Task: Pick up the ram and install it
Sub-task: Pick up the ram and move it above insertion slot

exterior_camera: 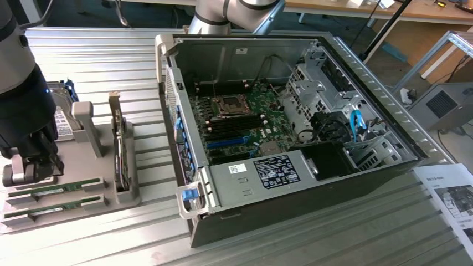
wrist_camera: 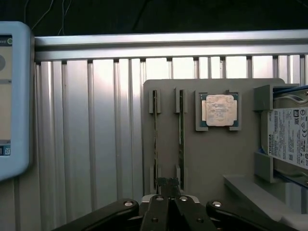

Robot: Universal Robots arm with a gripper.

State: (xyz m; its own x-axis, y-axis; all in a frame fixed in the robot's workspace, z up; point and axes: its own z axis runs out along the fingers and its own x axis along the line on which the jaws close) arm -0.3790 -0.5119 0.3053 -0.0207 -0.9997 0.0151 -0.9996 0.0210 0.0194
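At the exterior view's left the arm reaches down over a grey holder tray [exterior_camera: 103, 200] on the ribbed metal table [exterior_camera: 96, 61], with the gripper [exterior_camera: 37, 173] low over the tray's left end. In the wrist view the gripper's [wrist_camera: 168, 183] fingers [wrist_camera: 161, 199] are pressed together with nothing pinched between them. Their tips sit over the tray [wrist_camera: 207, 159], at the near ends of the two ram sticks and between them. Both sticks lie in their own grooves: the first ram stick [exterior_camera: 59, 190] [wrist_camera: 155, 139] and the second ram stick [exterior_camera: 53, 209] [wrist_camera: 181, 139], parallel and just beside one another. The tips do not touch either stick. Beyond the sticks a processor chip [wrist_camera: 219, 109] lies flat in a square recess, and a hard drive [exterior_camera: 65, 123] [wrist_camera: 288, 139] lies flat in a bracket. Further right on the tray an expansion card [exterior_camera: 118, 155] stands upright in its slot. In the middle of the table lies the open computer case [exterior_camera: 369, 77], its motherboard [exterior_camera: 258, 111] showing the bare processor socket [exterior_camera: 230, 102] and the long black memory slots [exterior_camera: 236, 125]. A labelled power supply [exterior_camera: 273, 169] sits at the case's near end. At the exterior view's right a printed sheet [exterior_camera: 449, 194] lies on the table.
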